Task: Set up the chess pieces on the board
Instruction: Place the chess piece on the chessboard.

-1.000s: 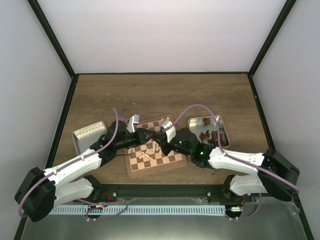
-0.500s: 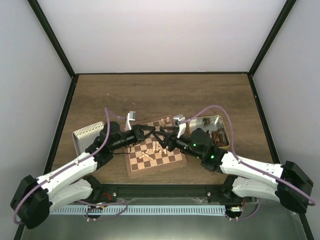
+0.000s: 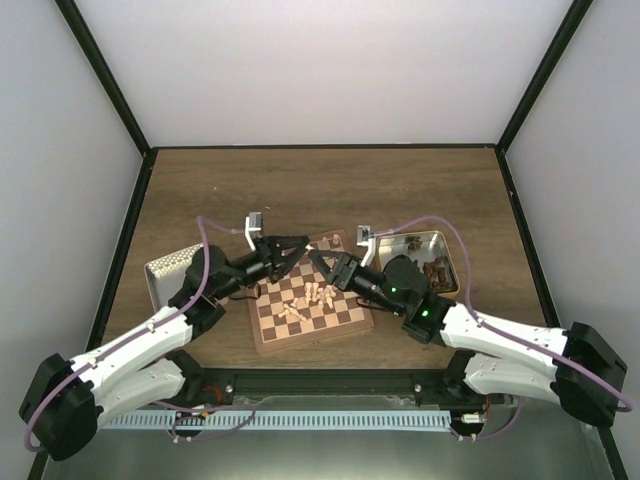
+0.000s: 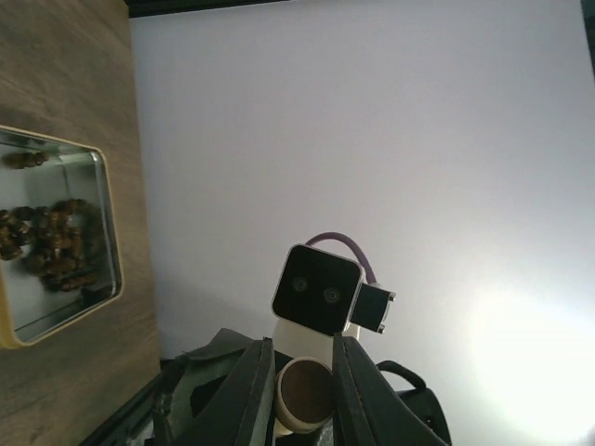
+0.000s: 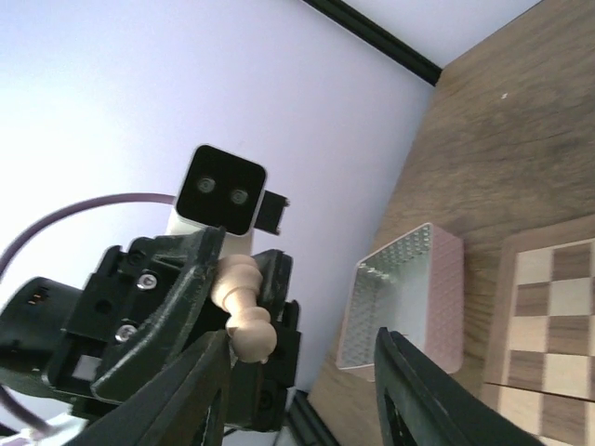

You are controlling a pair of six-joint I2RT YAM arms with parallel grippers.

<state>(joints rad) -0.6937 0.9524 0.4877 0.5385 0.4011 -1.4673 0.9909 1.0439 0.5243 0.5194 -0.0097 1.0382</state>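
Above the far half of the board (image 3: 305, 341), the left fingers (image 5: 177, 297) are clamping a pale cream chess piece (image 5: 240, 311); the right fingers (image 5: 203, 390), facing them just beside, are standing wide apart.

- The table (image 3: 300, 185) is brown wood with darker lines running across it; its far half is bare
- A square board (image 3: 310, 342) with light and dark squares lies flat on it, near the front, about in the middle
- A silver tin (image 3: 168, 268) lies on the wood, left of the board
- A second tin (image 3: 447, 262) lies on the wood, right of the board
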